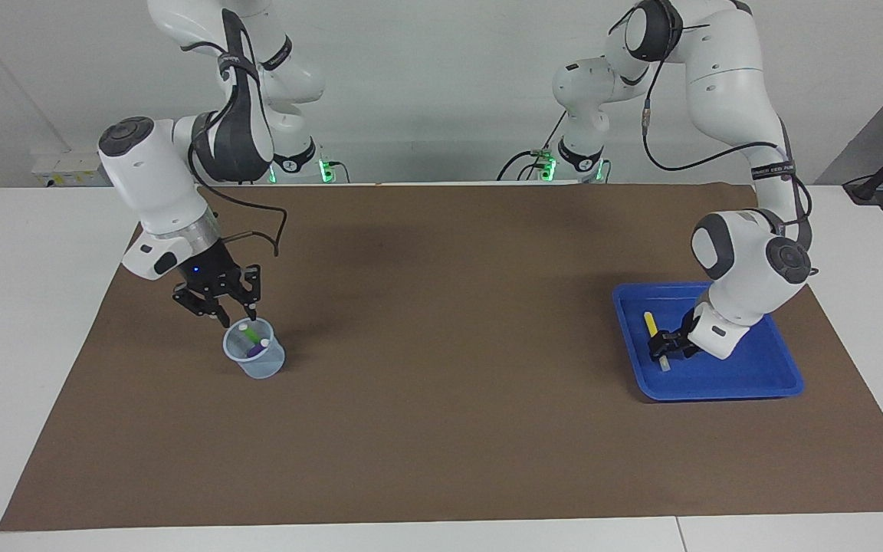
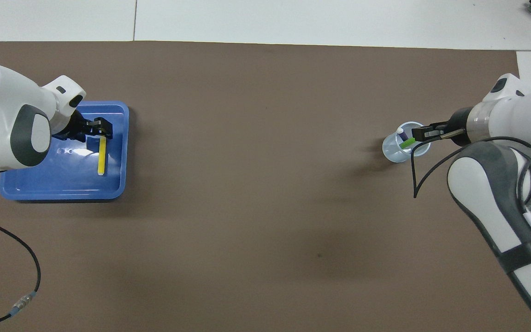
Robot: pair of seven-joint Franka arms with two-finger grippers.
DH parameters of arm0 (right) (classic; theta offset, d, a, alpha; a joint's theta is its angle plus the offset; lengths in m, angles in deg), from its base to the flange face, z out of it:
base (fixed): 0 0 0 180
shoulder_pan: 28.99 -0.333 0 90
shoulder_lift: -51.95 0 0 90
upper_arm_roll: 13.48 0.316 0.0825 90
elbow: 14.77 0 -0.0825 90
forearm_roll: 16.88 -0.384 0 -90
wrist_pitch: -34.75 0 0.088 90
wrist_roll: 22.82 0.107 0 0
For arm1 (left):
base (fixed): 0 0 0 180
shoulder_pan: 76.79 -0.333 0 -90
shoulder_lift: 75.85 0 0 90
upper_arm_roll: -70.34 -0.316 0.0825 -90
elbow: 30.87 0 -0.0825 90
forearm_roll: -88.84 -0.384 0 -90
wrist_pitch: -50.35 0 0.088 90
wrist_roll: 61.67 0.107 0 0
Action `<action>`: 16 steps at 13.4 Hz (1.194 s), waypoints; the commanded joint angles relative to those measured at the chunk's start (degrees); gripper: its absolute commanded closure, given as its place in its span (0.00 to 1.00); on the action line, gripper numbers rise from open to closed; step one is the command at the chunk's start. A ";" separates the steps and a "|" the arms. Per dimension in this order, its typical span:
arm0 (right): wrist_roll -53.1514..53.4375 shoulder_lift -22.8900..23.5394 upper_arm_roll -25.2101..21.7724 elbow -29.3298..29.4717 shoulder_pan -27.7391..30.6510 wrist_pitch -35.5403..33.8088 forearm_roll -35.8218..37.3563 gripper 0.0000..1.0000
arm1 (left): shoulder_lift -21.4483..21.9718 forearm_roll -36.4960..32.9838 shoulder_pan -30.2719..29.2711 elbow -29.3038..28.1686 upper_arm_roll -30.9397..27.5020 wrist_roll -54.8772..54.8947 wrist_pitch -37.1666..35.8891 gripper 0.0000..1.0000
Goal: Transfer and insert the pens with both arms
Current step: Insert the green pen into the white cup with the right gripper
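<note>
The yellow pen [image 1: 650, 323] lies in the blue tray [image 1: 763, 379] at the right of the facing frame — the left tool [image 1: 664, 346] is closing on its pale end. At left-centre, green pen [image 1: 251, 336] and purple pen [image 1: 257, 349] stand in the clear cup [image 1: 256, 360] on the counter [image 1: 441, 345]; the right tool [image 1: 234, 310], spread, hangs over its rim.

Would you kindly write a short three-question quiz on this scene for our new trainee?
1. True or false: the yellow pen lies in the blue tray.
2. How many pens stand in the clear cup?
3. Which gripper is over the cup: A) left gripper B) right gripper?

Key: 1 true; 2 two, the green pen and the purple pen; 3 B.
</note>
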 commanded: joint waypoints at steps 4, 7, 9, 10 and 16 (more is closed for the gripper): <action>0.70 -1.99 0.87 3.37 0.98 -5.73 -0.78 0.00 | 2.29 -1.04 0.01 -3.51 0.12 0.49 2.19 0.79; 1.05 -4.80 0.86 9.26 0.01 -15.58 -0.52 0.00 | 2.29 -0.86 -0.17 -3.60 0.21 0.49 1.75 1.00; 1.93 -7.08 1.13 11.73 -0.34 -20.59 -0.17 0.00 | 2.38 -0.77 -0.25 -3.33 0.21 0.49 1.31 1.00; 3.67 -8.23 1.13 12.17 -0.95 -22.18 -0.08 0.00 | 2.38 -0.25 -0.34 -2.46 0.21 0.49 -0.43 1.00; 20.00 -9.47 6.92 13.23 -1.05 -21.68 -1.05 0.00 | 3.25 3.97 -4.20 3.79 0.03 0.49 -7.47 1.00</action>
